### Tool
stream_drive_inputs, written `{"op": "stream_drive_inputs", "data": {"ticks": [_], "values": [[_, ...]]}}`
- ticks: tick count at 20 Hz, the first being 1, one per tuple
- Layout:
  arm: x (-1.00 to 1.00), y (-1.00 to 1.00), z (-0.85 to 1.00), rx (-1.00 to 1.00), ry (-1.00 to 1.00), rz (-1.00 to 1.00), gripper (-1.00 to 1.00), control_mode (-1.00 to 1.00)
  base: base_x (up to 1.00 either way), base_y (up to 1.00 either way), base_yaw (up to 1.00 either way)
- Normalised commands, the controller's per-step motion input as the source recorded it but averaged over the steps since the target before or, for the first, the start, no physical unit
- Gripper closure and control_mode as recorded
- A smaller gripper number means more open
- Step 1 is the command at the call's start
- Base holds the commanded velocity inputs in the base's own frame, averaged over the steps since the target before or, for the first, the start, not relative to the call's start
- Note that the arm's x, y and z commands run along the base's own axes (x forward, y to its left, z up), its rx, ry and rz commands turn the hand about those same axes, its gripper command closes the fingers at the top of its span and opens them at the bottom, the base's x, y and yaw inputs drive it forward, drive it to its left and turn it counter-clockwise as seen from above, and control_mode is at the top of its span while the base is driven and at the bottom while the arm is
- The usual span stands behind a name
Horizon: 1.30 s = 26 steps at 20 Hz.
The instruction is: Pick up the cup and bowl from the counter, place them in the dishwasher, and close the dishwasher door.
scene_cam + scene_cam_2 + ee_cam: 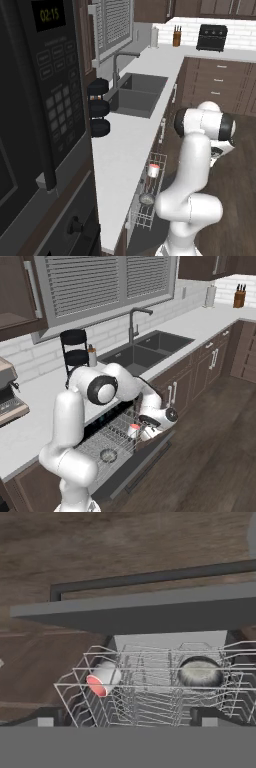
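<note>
Left base view: the wire rack (150, 192) is pulled out of the dishwasher (142, 225) just under the tabletop (120, 145) edge, w/ the cup (153, 170) sitting in it toward the sink end and the bowl (147, 199) nearer the camera, apart from each other. The arm's elbow blocks the hand here. Right base view: the dishwasher door (145, 463) is tilted partly open, rack out over it, cup at the rack's far end right next to the gripper (141, 432), bowl closer to the robot's base. Can't make out the fingers from this side tbh. Hand view: cup's standing upright in the rack, red inside facing the cam, bowl off at the other end, door panel beyond them. Fingers spread wide, nothing between them.
</note>
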Motion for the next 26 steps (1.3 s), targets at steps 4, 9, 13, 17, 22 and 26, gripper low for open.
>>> {"op": "stream_drive_inputs", "data": {"ticks": [4,9,13,17,22,26], "values": [[-1.0,-0.74,0.22,0.01,-0.1,-0.03,-1.0,-1.0,0.0,0.0,0.0],[-0.82,-0.43,-0.02,0.09,-0.04,0.0,-1.0,-1.0,0.0,0.0,0.0],[-0.13,-0.01,-0.36,0.1,0.0,0.05,-1.0,-1.0,0.0,0.0,0.0],[-0.01,-0.03,-0.61,0.06,0.0,0.08,-1.0,-1.0,0.0,0.0,0.0],[0.0,-0.2,-0.79,0.16,0.0,0.1,-1.0,-1.0,0.0,0.0,0.0],[0.05,-0.03,-0.83,0.16,0.01,0.08,-1.0,-1.0,0.0,0.0,0.0]]}}
